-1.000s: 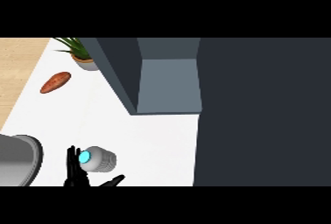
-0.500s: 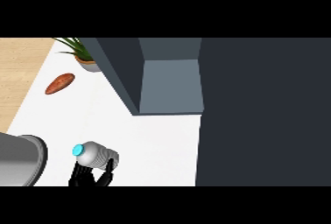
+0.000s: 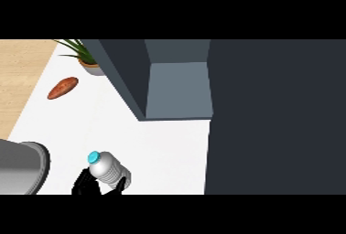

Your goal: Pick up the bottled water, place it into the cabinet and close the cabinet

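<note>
Black hand [image 3: 91, 185], low left by the view's lower edge, fingers curled round the bottled water [image 3: 107, 168], blue cap tilted up-left; which hand it is cannot be told. Bare white table [image 3: 169, 146] lies between bottle and open cabinet [image 3: 177, 89]. Cabinet's dark door [image 3: 277, 114] fills the right; grey pot [image 3: 20, 167] near left, sweet potato [image 3: 63, 87] and plant [image 3: 86, 57] well apart.

The bottled water [image 3: 108, 168] is a clear plastic bottle with a cyan cap, tilted so the cap points up and to the left, well below and left of the cabinet [image 3: 177, 87], whose dark door stands open, showing a grey interior; black fingers curl round the bottle's lower end
</note>
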### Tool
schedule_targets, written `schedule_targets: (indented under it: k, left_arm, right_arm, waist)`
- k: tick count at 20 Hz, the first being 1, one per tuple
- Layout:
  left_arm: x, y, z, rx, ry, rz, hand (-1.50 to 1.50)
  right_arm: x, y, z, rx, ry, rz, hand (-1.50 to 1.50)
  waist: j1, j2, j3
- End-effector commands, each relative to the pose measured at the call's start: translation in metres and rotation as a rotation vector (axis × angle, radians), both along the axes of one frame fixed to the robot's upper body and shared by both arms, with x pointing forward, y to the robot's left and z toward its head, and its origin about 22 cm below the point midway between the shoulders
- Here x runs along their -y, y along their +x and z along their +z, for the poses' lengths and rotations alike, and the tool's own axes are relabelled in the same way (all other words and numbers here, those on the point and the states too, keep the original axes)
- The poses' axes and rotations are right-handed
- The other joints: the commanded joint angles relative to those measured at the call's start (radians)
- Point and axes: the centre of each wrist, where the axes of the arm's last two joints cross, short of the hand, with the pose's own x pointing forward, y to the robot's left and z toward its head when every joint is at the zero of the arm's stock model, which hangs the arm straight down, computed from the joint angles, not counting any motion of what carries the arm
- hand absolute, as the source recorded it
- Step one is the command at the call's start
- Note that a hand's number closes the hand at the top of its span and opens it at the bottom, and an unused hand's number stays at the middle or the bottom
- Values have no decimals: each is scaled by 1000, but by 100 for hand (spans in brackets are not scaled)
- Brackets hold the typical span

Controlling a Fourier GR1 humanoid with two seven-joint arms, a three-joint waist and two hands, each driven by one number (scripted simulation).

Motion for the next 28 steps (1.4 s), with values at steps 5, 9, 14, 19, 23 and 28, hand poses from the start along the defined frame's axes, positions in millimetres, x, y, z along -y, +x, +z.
schedule_targets:
  k: [5,9,14,19,23,28]
  left_arm:
    - [11,48,16,55,-7,-368,150]
    - [22,72,23,83,-19,-458,150]
    - [32,92,49,82,-64,-503,150]
    - [60,119,79,66,-54,-538,150]
    - [86,130,114,73,-38,-531,150]
    - [104,148,127,117,130,-542,150]
  right_arm:
    - [1,-3,14,31,29,25,-150]
    - [2,6,9,29,35,-5,-150]
    - [9,-1,23,36,39,-17,-150]
    - [-8,5,22,34,63,5,-150]
    - [-3,5,15,40,70,-23,-150]
    - [6,1,14,40,51,1,-150]
  waist:
    - [-31,9,-29]
    - [-1,11,-28]
    - [6,7,-27]
    - [8,8,-28]
    - [6,5,-27]
    - [-3,7,-27]
